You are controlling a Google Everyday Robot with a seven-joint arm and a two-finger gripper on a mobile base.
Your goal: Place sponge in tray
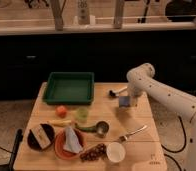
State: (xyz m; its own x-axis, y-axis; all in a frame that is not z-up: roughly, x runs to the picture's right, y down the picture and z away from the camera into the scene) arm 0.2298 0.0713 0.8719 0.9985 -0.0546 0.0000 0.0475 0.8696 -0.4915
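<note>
Not yet holding the blocky blue sponge (pixel 124 102), the gripper (pixel 127 99) hangs above the wooden table (pixel 141 119) near the green tray (pixel 69 75).

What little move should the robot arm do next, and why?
Probably lower the empty gripper a little towards the table. The tool is empty above the table, to the right of the green tray, and the sponge is not in the tray yet.
</note>
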